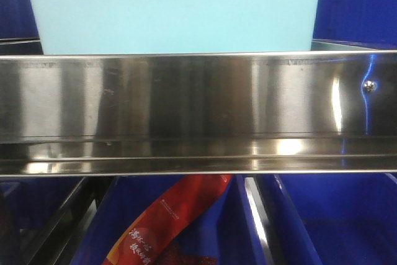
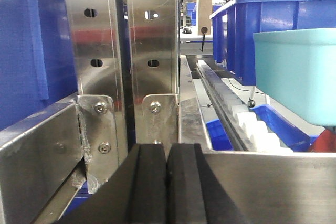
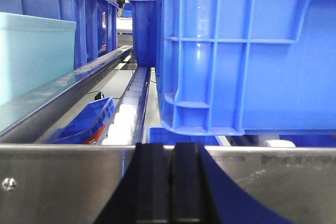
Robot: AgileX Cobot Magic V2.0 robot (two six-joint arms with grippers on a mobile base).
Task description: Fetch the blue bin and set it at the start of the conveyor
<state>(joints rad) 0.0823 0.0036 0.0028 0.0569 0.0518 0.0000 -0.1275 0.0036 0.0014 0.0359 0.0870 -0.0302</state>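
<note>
Resting behind steel shelf rail (image 1: 186, 97): blue bin (image 1: 173, 10) | red packet (image 1: 180, 209), Chinese script illegible | left pincer (image 2: 167, 182), right pincer (image 3: 172, 182) pressed together

The left gripper (image 2: 167, 156) sits low in the frame, its two black pads pressed together with nothing between them, just in front of a stainless-steel rail (image 2: 273, 182). Two slotted steel uprights (image 2: 152, 40) rise directly behind it (each bolted to the frame through a corner bracket). At the right edge stands the blue bin (image 2: 299, 77), pale turquoise and smooth-sided, beside a lane of white rollers (image 2: 247, 121) that runs away from the camera. Dark blue ribbed bins (image 2: 262, 19) line up behind it, and a dark blue wall (image 2: 21, 51) fills the left edge.
</note>
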